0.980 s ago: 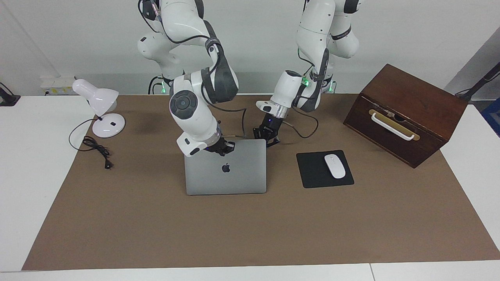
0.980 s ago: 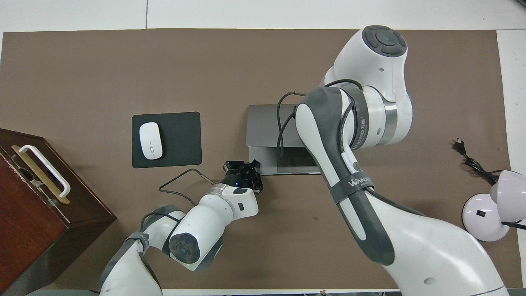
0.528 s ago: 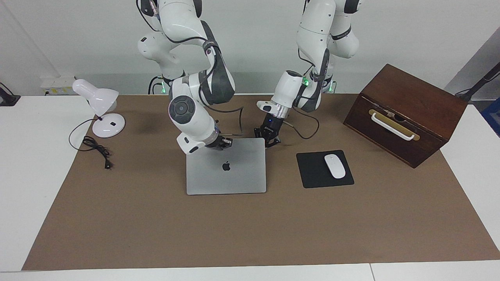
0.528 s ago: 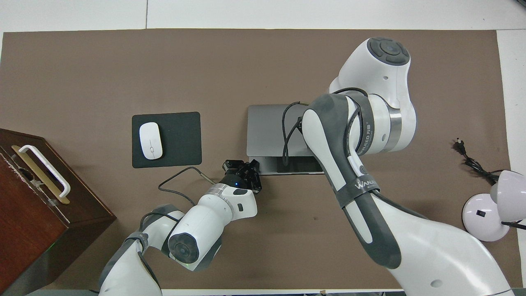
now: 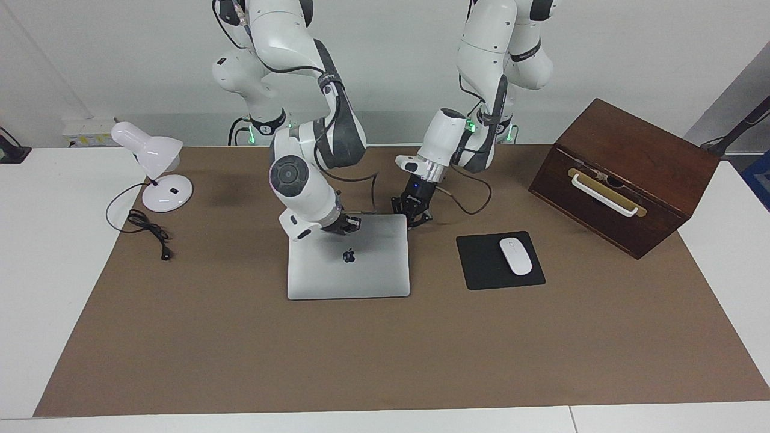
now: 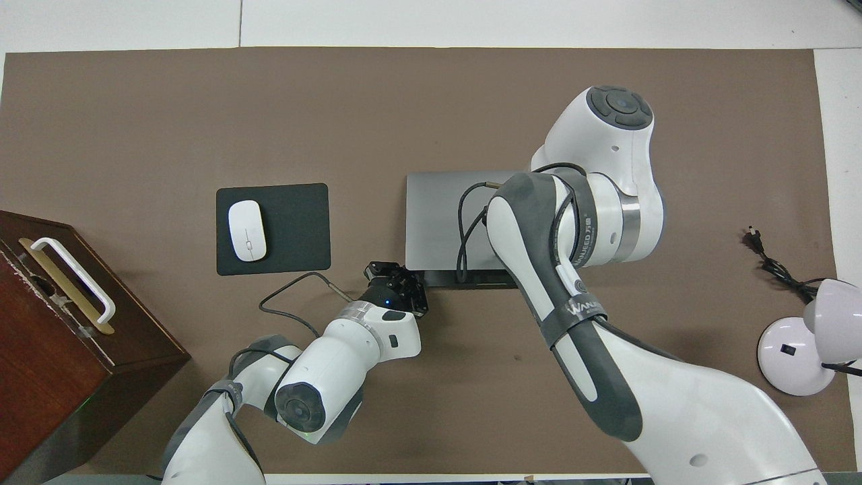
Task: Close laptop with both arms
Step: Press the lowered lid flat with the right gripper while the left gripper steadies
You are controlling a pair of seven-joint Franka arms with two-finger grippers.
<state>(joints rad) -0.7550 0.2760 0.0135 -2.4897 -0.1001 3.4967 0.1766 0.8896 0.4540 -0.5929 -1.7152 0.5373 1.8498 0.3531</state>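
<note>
At mid-table, on a dial laid flat with twelve o'clock pointing away from the robots and nine toward the left arm's end: laptop (image 5: 349, 270), lid nearly down, hinge along the twelve o'clock edge, long axis nine to three. Only a thin dark strip of the base showing at the six o'clock edge in the overhead view.

Right gripper (image 5: 349, 224), fingertips pressed together, set on the lid at about the middle of that six o'clock edge, arm arching in from five o'clock. Left gripper (image 5: 414, 211), likewise pinched shut on nothing, down beside the laptop's seven o'clock corner; touching the base or not, impossible to tell.

From the left gripper, laptop at about two o'clock; from the right, directly underneath.

Judged nearly done: a last short press straight down on the free edge, best carried by the right gripper. Likely risk: pushing the whole laptop toward twelve instead of seating the lid.
</note>
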